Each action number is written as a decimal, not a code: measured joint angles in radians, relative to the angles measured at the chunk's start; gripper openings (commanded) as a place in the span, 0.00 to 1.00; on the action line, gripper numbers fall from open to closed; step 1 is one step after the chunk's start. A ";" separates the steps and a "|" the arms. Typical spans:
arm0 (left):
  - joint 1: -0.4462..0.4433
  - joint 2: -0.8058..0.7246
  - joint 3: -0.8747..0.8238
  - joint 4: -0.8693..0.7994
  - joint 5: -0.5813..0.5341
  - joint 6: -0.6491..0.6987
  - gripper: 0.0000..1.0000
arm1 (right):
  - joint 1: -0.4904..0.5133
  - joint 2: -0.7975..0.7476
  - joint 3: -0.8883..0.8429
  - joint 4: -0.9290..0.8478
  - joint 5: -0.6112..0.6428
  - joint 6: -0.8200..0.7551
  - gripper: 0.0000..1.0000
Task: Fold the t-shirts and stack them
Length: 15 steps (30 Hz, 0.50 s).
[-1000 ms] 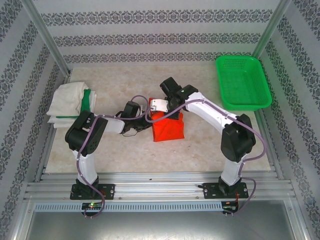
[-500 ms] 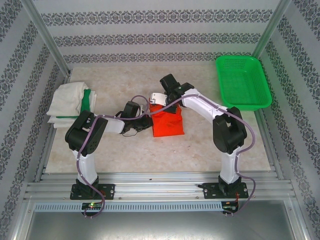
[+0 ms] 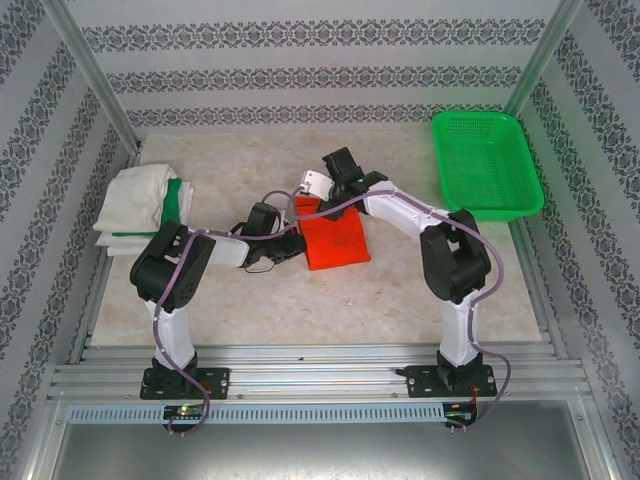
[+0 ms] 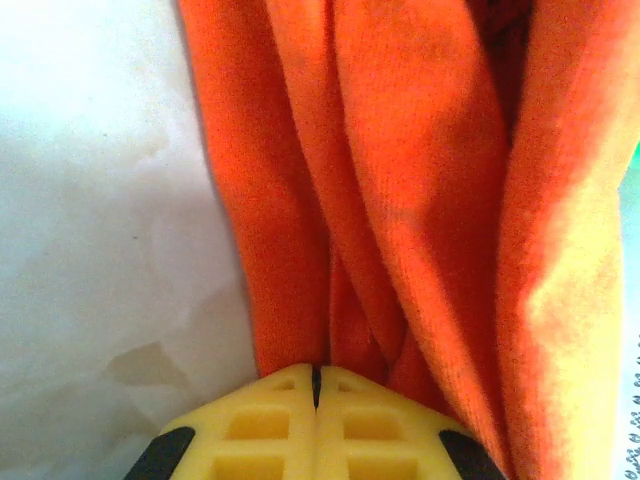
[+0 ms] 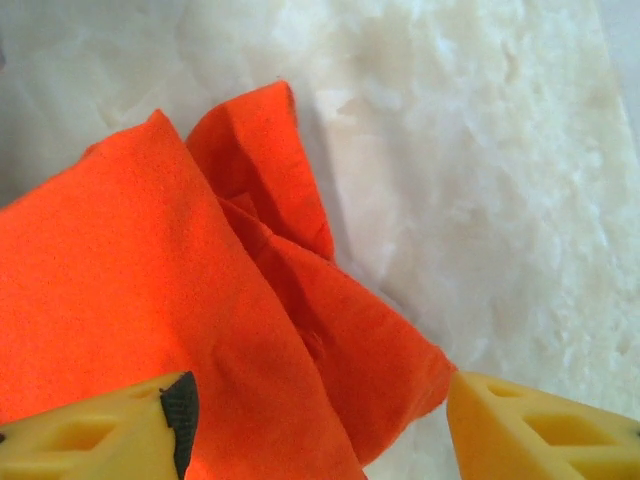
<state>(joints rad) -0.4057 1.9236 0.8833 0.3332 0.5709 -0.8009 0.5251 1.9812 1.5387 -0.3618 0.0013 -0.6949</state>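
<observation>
The left claw (image 4: pixel 316 372) is shut tight and pinches the orange t-shirt (image 4: pixel 400 200), whose long folds run straight out ahead of it. The right claw (image 5: pixel 320 395) is wide open just above the same shirt, and one corner pokes out near a yellow finger (image 5: pixel 540 430). The white and green t-shirts (image 3: pixel 140 205) lie well apart, behind the left claw.

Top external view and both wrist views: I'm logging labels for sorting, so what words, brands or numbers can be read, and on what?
None readable: the orange-red t-shirt, the folded shirts and the green basket show no print.
Dark marks at the left wrist view's right edge: too blurred to read.
</observation>
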 measured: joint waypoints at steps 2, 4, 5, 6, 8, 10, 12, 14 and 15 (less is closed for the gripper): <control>0.000 -0.007 -0.012 0.018 -0.002 -0.005 0.15 | -0.010 -0.059 -0.078 0.055 -0.003 0.053 0.69; -0.004 -0.019 -0.031 0.047 -0.006 -0.013 0.23 | -0.023 -0.123 -0.153 0.111 -0.006 0.126 0.69; -0.006 -0.029 -0.043 0.060 -0.013 -0.016 0.26 | -0.031 -0.153 -0.186 0.138 -0.007 0.170 0.69; -0.007 -0.041 -0.060 0.075 -0.023 -0.021 0.28 | -0.041 -0.182 -0.216 0.167 -0.010 0.221 0.69; -0.006 -0.073 -0.094 0.085 -0.040 -0.023 0.33 | -0.066 -0.217 -0.249 0.198 -0.024 0.325 0.69; -0.006 -0.114 -0.131 0.080 -0.069 -0.027 0.37 | -0.096 -0.225 -0.259 0.218 -0.046 0.426 0.69; -0.006 -0.153 -0.158 0.062 -0.099 -0.030 0.46 | -0.128 -0.222 -0.268 0.226 -0.064 0.528 0.69; -0.006 -0.191 -0.174 0.031 -0.133 -0.027 0.54 | -0.153 -0.213 -0.277 0.224 -0.083 0.611 0.67; -0.005 -0.209 -0.180 0.011 -0.154 -0.026 0.59 | -0.166 -0.201 -0.277 0.222 -0.095 0.650 0.67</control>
<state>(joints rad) -0.4107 1.7142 0.7036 0.3443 0.4164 -0.8265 0.3592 1.7798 1.2617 -0.1394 -0.0940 -0.0444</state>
